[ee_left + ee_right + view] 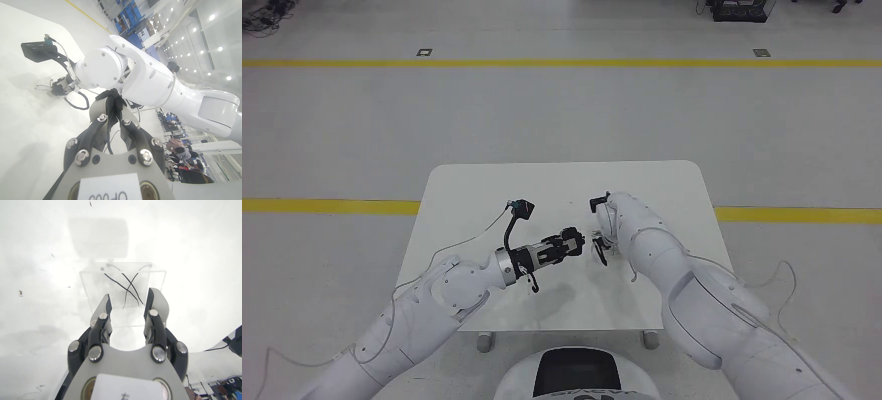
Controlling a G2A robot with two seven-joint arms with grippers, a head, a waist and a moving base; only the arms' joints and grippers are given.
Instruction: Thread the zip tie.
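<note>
Here, left gripper point(114, 103) tight around one zip tie point(109, 135); right gripper point(129, 297), jaws wide, over clear box point(86, 280).

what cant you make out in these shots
1. Left wrist view: the tip of the tie held in the shut left gripper is hidden inside the grip.
2. Right wrist view: the ties in the clear box below the open right gripper cross each other. Whether any are linked is too fine to tell.
3. Top view: every tie is too small to see.
</note>
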